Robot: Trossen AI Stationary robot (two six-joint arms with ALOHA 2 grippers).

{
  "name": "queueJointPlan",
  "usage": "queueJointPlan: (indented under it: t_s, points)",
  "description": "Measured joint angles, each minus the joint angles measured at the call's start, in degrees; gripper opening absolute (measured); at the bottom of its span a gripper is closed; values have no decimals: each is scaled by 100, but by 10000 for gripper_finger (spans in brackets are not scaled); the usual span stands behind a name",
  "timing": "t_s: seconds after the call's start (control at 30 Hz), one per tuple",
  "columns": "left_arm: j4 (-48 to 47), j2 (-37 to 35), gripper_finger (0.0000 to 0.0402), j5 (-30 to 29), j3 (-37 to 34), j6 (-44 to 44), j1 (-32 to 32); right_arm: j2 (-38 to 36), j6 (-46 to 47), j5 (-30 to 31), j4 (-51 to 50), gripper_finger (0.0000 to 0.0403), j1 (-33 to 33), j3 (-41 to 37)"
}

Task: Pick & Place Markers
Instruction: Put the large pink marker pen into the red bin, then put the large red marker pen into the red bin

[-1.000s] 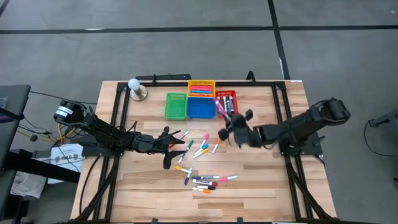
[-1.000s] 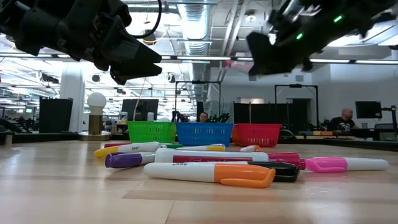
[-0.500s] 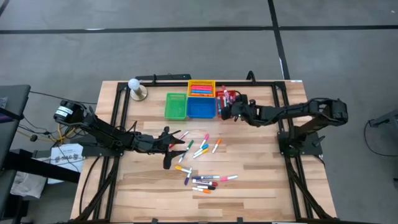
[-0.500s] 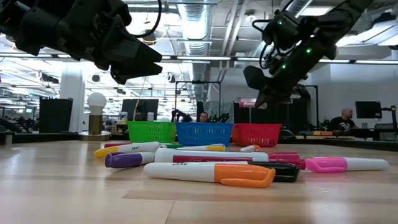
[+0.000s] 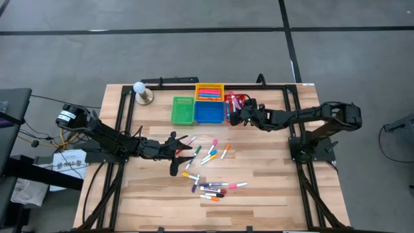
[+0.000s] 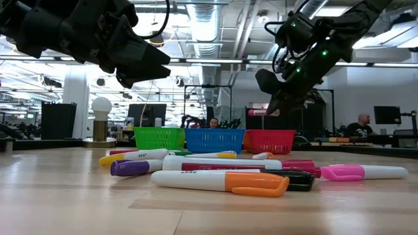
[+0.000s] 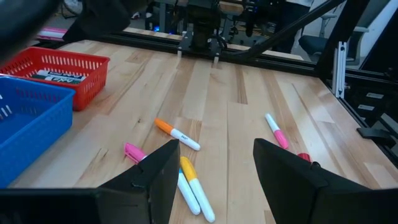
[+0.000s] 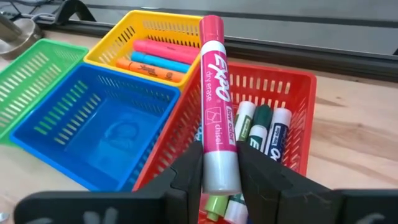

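Over the red basket (image 8: 292,106) at the far side of the table (image 5: 272,188), the right gripper (image 8: 214,168) hangs with its fingers pinching a pink marker (image 8: 214,99) by its white end, the pink cap pointing away from the wrist. Inside the red basket below it lie several markers with white barrels and dark or green caps. Just left of that basket sits the blue basket (image 8: 99,124), with the green basket (image 8: 37,74) further left and the yellow basket (image 8: 155,37) behind the blue one; the yellow basket holds pink, blue and orange markers.

Seen from above, the right gripper (image 5: 240,115) reaches in from the right edge. The left gripper (image 5: 176,150) hovers above the table's middle-left, its fingers spread wide and holding nothing. Just right of it, loose markers (image 5: 208,155) lie scattered on the wood, and a second cluster of markers (image 5: 213,189) lies nearer the front edge. A lamp (image 5: 141,92) stands at the far left corner.
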Motion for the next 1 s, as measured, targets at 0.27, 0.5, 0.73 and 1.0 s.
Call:
queueJointPlan:
  t_s: [0.27, 0.5, 0.73, 1.0]
  points:
    - [0, 0, 205, 0, 0, 1, 0, 0, -14, -2, -155, 86, -148, 0]
    - [0, 0, 205, -1, 0, 1, 0, 0, -14, -2, -160, 112, -194, 0]
    - [0, 0, 205, -2, 0, 1, 0, 0, -14, -2, -153, 167, -187, 0]
    - [0, 0, 205, 0, 0, 1, 0, -82, -448, -4, 30, 200, 197, 0]
